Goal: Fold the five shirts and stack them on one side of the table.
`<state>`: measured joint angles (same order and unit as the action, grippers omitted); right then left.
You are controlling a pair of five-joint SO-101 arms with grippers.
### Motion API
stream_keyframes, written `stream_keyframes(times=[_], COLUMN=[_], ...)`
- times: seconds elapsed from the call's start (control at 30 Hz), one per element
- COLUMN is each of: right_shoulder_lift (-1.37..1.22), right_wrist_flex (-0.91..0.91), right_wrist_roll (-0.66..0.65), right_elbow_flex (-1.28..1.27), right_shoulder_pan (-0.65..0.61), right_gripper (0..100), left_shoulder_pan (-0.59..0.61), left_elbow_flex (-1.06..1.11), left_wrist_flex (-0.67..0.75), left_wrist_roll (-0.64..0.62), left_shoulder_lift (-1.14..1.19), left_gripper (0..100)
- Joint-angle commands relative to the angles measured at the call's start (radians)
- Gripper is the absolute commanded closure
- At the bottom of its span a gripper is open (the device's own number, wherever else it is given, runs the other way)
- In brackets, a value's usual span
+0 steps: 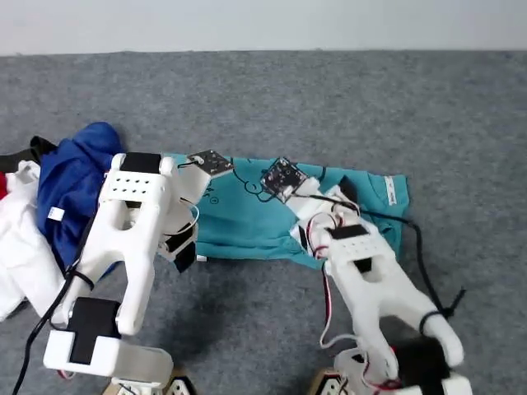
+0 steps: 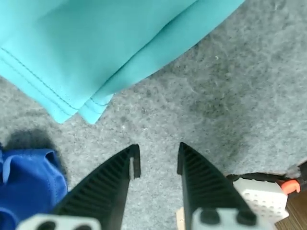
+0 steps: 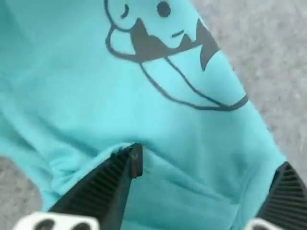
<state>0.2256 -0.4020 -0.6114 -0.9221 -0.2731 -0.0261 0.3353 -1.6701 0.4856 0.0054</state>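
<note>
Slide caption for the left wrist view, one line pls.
Left gripper open over the grey table, just short of a doubled hem corner of the teal shirt; a blue shirt lies nearby.

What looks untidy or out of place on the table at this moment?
The blue shirt and a white shirt lie crumpled in a heap at one side, not folded. The teal shirt lies folded in half; nothing else stands out.

High view looked down over gray tabletop (image 1: 329,99) from near side, facing far wall (image 1: 263,25), left arm (image 1: 132,230) and right arm (image 1: 366,271) in frame. Left wrist view sat close above tabletop, looking past own end effector (image 2: 158,153) at teal shirt (image 2: 96,48) hem. Right wrist view hung closer, facing shirt's print (image 3: 158,52). All three shared teal shirt.
</note>
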Motion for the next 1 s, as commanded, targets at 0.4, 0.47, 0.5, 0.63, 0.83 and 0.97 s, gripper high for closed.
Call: stream_keyframes(times=[0.4, 0.47, 0.5, 0.63, 0.83, 0.97], right_shoulder_lift=[-0.067, 0.015, 0.053, 0.160, 0.193, 0.191], right_wrist_flex=[-0.433, -0.613, -0.693, -0.969, -0.848, -0.530], right_wrist_roll=[0.089, 0.035, -0.009, -0.189, -0.164, 0.008], right_elbow_flex=[0.453, 0.489, 0.500, 0.480, 0.316, 0.204], right_shoulder_pan=[0.007, 0.007, 0.004, -0.004, -0.005, -0.019], right_gripper=[58.9, 58.9, 58.9, 58.9, 58.9, 58.9], left_shoulder_pan=[-0.009, -0.009, -0.009, -0.009, -0.009, -0.009], left_elbow_flex=[0.002, 0.002, 0.002, 0.002, 0.005, 0.005], left_wrist_flex=[0.005, 0.005, 0.005, 0.005, 0.003, 0.003], left_wrist_roll=[0.011, 0.011, 0.011, 0.011, 0.011, 0.011], left_shoulder_lift=[-0.032, -0.032, -0.032, -0.032, -0.032, -0.032], left_gripper=[87, 87, 87, 87, 87, 87])
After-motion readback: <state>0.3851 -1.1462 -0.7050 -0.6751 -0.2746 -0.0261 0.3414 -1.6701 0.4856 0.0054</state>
